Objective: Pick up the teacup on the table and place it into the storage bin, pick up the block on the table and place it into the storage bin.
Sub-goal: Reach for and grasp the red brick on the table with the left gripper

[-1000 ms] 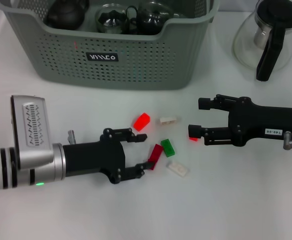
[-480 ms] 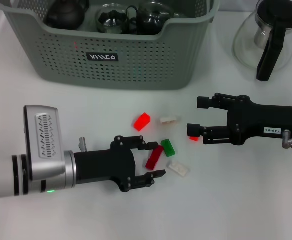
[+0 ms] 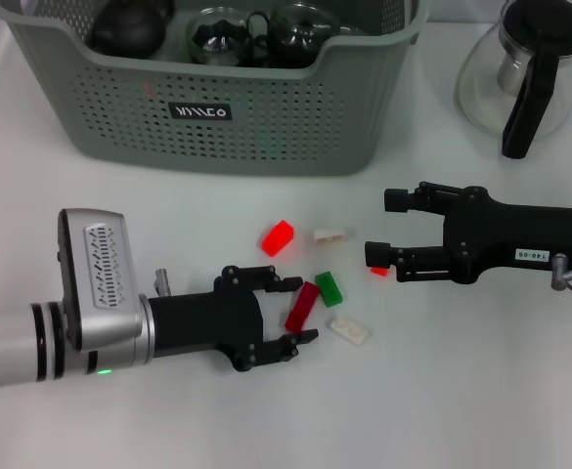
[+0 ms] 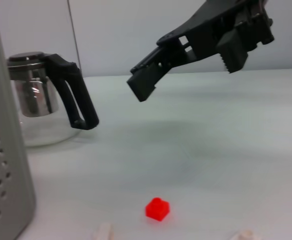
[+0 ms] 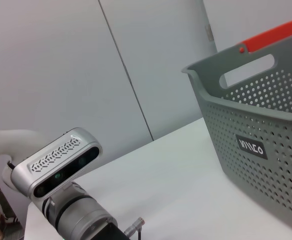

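From the head view, the left gripper (image 3: 293, 312) lies low on the white surface (image 3: 462, 391), jaws spread apart with the dark red block (image 3: 302, 306) between them, not clamped. Just past its jaws lie a green block (image 3: 329, 288), a bright red block (image 3: 278, 236) and two white blocks (image 3: 330, 235). The right gripper (image 3: 381, 227) hovers with jaws released, a small red block (image 3: 379, 271) under the lower one. The storage bin (image 3: 266, 127) stands well beyond both, dark teaware inside.

The left wrist view shows the right gripper (image 4: 185, 65) unclenched above the small red block (image 4: 157, 209), a glass teapot (image 4: 46, 100) beyond.

The right wrist view shows the storage bin (image 5: 255, 135) and the left arm (image 5: 66, 170).
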Robot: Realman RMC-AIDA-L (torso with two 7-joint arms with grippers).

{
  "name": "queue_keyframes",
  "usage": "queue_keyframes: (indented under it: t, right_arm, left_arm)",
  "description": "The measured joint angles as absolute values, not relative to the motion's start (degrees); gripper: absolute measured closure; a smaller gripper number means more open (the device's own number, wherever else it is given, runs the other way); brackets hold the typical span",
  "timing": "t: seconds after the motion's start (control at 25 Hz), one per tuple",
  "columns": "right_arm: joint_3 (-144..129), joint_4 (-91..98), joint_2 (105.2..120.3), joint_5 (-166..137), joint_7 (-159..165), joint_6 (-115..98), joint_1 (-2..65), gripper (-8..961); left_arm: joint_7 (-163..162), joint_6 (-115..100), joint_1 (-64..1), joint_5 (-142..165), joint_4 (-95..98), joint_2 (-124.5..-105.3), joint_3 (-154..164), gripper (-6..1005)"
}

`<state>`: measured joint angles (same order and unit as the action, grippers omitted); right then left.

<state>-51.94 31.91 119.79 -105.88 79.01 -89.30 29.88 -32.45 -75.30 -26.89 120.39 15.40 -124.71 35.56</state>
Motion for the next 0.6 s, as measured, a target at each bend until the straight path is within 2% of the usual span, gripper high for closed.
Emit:
queue_keyframes:
  t: [0.6]
  right_arm:
    - [-51.94, 31.91, 119.61, -105.81, 79.05, -89.30, 29.50, 5]
  left_arm:
    - [-32.83, -74.72, -25.48, 119.62, 18.34, -124.34, 32.77, 389]
